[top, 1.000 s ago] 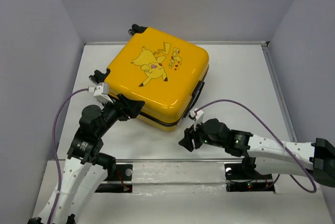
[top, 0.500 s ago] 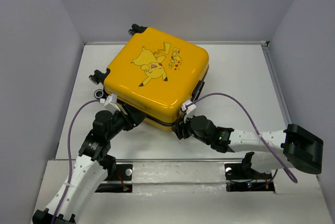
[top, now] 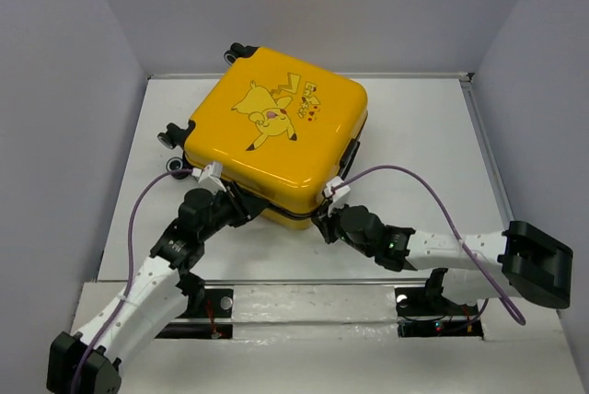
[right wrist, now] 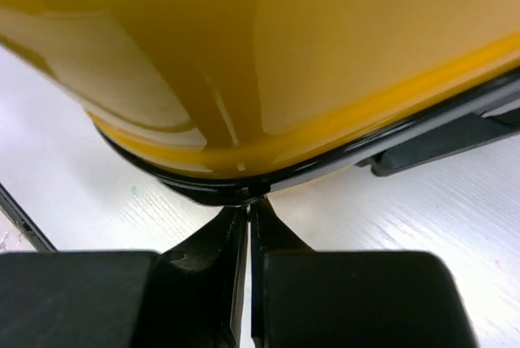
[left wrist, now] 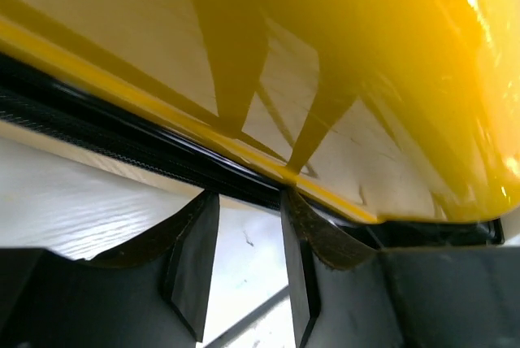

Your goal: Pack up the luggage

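Closing in on luggage point(top: 276, 141) | lies shut on counter point(top: 414, 127), back-left, Pikachu side up | vs 1 s ago L hand came down at its near edge, R hand moved fwd | L hand point(left wrist: 249, 195) fingers apart, tips at black seam point(left wrist: 122, 132) | R hand point(right wrist: 248, 206) fingers together at near corner, pinch unclear | prob. abt to open lid; packing not begun

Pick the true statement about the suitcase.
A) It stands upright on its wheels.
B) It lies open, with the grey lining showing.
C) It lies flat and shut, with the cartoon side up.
C: in the top view the suitcase lies flat on the table, its shells are together and the cartoon faces up.
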